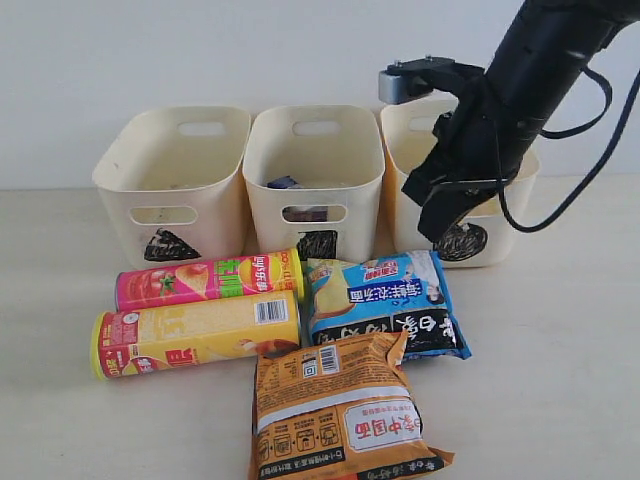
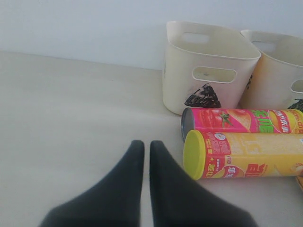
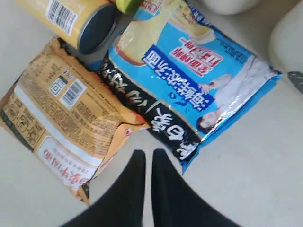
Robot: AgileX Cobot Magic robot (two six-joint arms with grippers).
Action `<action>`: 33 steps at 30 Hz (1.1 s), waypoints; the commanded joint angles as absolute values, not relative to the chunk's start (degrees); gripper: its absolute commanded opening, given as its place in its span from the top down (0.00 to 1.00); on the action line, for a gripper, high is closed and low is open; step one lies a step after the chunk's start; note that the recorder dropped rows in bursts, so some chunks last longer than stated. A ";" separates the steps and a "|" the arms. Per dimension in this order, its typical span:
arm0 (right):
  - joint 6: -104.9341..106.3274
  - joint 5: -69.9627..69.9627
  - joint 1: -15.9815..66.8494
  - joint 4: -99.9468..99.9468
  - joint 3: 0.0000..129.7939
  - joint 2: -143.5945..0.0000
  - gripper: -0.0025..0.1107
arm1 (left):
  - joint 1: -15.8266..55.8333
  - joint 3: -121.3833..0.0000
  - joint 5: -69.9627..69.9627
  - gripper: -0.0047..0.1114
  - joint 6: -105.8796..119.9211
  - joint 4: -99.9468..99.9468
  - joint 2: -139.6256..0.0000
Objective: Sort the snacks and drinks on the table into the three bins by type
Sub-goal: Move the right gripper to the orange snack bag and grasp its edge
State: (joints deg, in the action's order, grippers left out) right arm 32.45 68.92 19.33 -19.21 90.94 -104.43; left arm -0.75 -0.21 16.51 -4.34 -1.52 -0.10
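Exterior view: bare table (image 1: 560,350) off blue-black packet's (image 1: 385,305) right edge; left hand (image 2: 147,143), right hand (image 3: 148,152) each clamped (empty)

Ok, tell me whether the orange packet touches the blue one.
Touching. The right wrist view shows the orange packet pressed against the black band of the blue packet with no gap between them; the exterior view also shows their edges overlapping.

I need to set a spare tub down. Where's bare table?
Bare table left of the pink canister and yellow canister, and right of the blue-black packet, before the right bin. Crowded mid-table: canisters, that packet and the orange packet lie packed together.
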 commanded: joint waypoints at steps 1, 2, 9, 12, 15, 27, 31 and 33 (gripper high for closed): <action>37.14 69.96 18.91 -24.92 84.35 -100.79 0.98 | -0.99 0.00 16.70 0.93 -4.01 -1.47 0.00; 37.78 69.96 18.81 -25.36 82.16 -99.91 0.98 | -0.99 0.00 16.70 0.93 -4.01 -1.47 0.00; 48.76 64.96 12.91 -40.69 64.73 -96.44 0.98 | -0.99 0.00 16.70 0.93 -4.01 -1.47 0.00; 59.60 60.86 9.25 -55.81 54.75 -96.66 0.98 | -0.99 0.00 16.70 0.93 -4.01 -1.47 0.00; 64.35 57.26 8.49 -59.57 49.46 -96.66 0.98 | -0.99 0.00 16.70 0.93 -4.01 -1.47 0.00; 62.58 47.44 8.49 -61.59 42.44 -96.66 0.49 | -0.99 0.00 16.70 0.93 -4.01 -1.47 0.00; 63.13 47.82 8.49 -62.86 42.30 -96.66 0.35 | -0.99 0.00 16.70 0.93 -4.01 -1.47 0.00; 63.50 47.47 8.49 -64.20 42.30 -97.10 0.35 | -0.99 0.00 16.70 0.93 -4.01 -1.47 0.00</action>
